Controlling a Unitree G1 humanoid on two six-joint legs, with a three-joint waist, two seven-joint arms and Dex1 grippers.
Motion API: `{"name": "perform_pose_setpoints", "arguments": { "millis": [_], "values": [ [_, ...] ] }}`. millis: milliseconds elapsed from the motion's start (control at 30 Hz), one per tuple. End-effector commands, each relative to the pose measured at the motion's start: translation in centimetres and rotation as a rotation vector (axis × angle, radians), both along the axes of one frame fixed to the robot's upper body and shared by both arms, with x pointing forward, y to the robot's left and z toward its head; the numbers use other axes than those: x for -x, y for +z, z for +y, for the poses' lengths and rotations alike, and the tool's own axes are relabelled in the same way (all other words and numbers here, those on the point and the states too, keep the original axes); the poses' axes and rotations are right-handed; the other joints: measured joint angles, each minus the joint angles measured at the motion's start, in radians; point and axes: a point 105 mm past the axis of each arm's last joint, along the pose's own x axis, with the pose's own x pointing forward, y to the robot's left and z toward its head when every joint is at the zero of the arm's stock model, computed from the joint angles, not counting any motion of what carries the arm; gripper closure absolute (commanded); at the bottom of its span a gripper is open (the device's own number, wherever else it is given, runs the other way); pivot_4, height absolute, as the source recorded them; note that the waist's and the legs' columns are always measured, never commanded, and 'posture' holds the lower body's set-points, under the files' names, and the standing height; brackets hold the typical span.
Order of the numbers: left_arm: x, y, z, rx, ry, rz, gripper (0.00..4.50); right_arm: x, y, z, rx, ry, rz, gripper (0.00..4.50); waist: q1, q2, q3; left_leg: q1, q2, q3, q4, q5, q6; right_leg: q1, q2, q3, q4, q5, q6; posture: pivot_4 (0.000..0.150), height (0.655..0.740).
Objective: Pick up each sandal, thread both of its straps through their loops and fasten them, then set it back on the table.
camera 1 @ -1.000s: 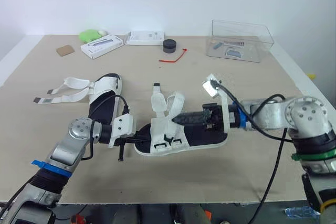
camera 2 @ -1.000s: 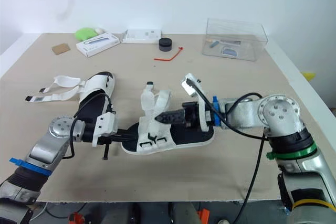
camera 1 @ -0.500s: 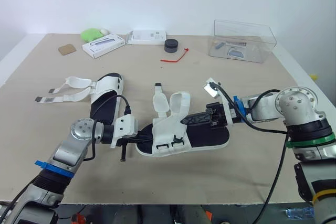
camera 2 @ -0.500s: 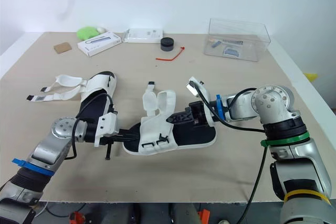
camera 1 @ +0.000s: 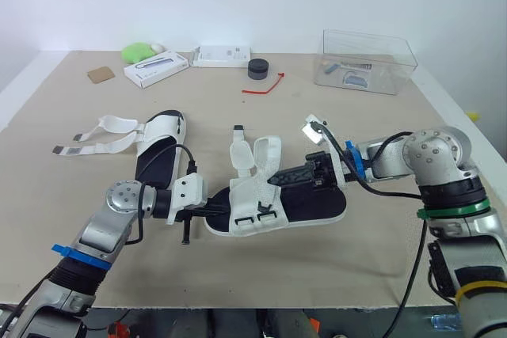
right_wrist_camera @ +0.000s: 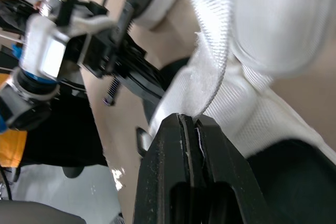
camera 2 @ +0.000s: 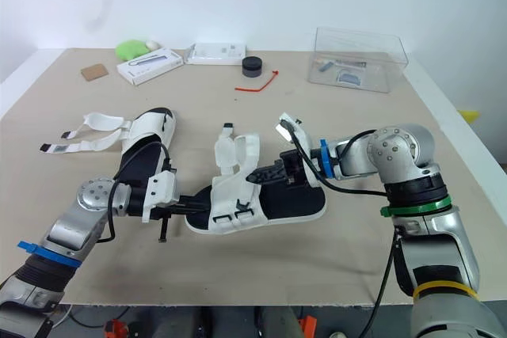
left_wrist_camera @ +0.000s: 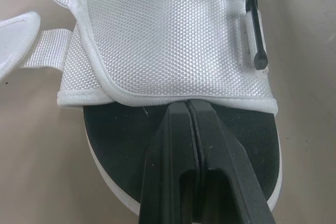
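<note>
Sandal (camera 1: 309, 210) sits mid-surface (camera 1: 341, 124), sole down, straps loose and standing. Second sandal (camera 1: 161, 142) lies to its left, straps splayed flat. Right tool (right_wrist_camera: 188, 121) is pinched narrow on the edge of a white strap (right_wrist_camera: 212, 72). Left tool (left_wrist_camera: 187, 106) is closed tight, empty, tips over the black footbed (left_wrist_camera: 121, 145) against the woven upper (left_wrist_camera: 168, 40).

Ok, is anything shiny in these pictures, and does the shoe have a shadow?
Left eye view: the clear box catches pale light on its top edges, and the far white box glows bright. Right eye view: the sandal throws only a thin, soft shadow on the table along its near edge.
</note>
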Motion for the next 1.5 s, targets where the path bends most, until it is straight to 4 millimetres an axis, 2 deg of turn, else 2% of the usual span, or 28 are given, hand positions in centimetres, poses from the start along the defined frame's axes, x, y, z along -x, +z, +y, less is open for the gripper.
{"name": "perform_pose_setpoints", "arguments": {
  "millis": [33, 133, 400, 667, 767, 867, 900, 1300, 1500],
  "values": [
    [0.3, -0.7, 0.1, -0.034, -0.002, 0.011, 4.50, 0.3, 1.5, 0.2, -0.018, 0.000, -0.088, 3.25, 0.000, 0.000, 0.000, 0.000, 0.000, 0.000, 0.000, 0.000, 0.000, 0.000, 0.000, 0.000, 0.000, 0.000, 0.000, 0.150, 0.7400],
    [0.3, -0.7, 0.1, -0.035, -0.004, 0.011, 4.50, 0.6, 1.3, 0.3, -0.012, -0.004, -0.100, 2.06, 0.000, 0.000, 0.000, 0.000, 0.000, 0.000, 0.000, 0.000, 0.000, 0.000, 0.000, 0.000, 0.000, 0.000, 0.000, 0.150, 0.7400],
    [0.4, -0.8, -0.1, -0.032, -0.002, 0.011, 4.50, 2.0, 0.1, 1.4, -0.008, -0.001, -0.116, 2.06, 0.000, 0.000, 0.000, 0.000, 0.000, -0.001, 0.000, 0.000, 0.000, 0.000, -0.001, -0.001, 0.000, 0.000, 0.000, 0.150, 0.7400],
    [0.4, -0.8, -0.1, -0.029, 0.003, 0.014, 4.50, 2.1, -0.2, 1.8, -0.043, -0.027, -0.102, 2.06, 0.000, 0.000, 0.000, 0.000, 0.000, -0.001, 0.000, 0.000, 0.000, 0.000, 0.000, 0.000, 0.000, 0.000, 0.000, 0.150, 0.7400],
    [0.4, -0.8, -0.1, -0.029, 0.003, 0.013, 4.50, 2.1, -0.5, 1.7, -0.046, -0.029, -0.080, 2.87, 0.000, 0.000, 0.000, 0.000, 0.000, -0.001, 0.000, 0.000, 0.000, 0.000, 0.000, 0.000, 0.000, 0.000, 0.001, 0.150, 0.7400],
    [0.3, -0.8, -0.1, -0.029, 0.004, 0.014, 4.50, 2.3, -0.8, 1.4, -0.052, -0.017, -0.033, 4.30, 0.000, 0.000, 0.000, 0.000, -0.001, -0.001, 0.000, 0.000, 0.000, 0.000, 0.000, 0.000, 0.000, 0.000, 0.001, 0.150, 0.7400],
    [0.3, -0.8, -0.1, -0.028, 0.004, 0.014, 4.50, 2.3, -0.9, 1.3, -0.053, -0.017, -0.017, 4.41, 0.000, 0.000, 0.000, 0.000, -0.001, -0.001, 0.000, 0.000, 0.000, 0.000, 0.000, 0.000, 0.000, 0.000, 0.001, 0.150, 0.7400],
    [0.3, -0.9, -0.3, -0.023, -0.004, 0.017, 4.50, 1.1, 0.5, 0.8, -0.117, -0.018, 0.146, 4.41, -0.001, 0.000, 0.000, 0.000, -0.001, 0.000, 0.000, 0.000, 0.000, 0.000, 0.000, 0.000, 0.000, 0.000, 0.001, 0.150, 0.7400],
    [0.4, -1.0, -0.5, -0.020, -0.006, 0.018, 4.50, 1.6, -0.2, 0.7, -0.093, -0.008, 0.207, 4.41, 0.000, 0.000, 0.000, -0.001, -0.002, 0.000, 0.000, 0.000, 0.000, 0.000, -0.001, 0.000, -0.001, 0.000, 0.002, 0.150, 0.7400]
  ]
}}
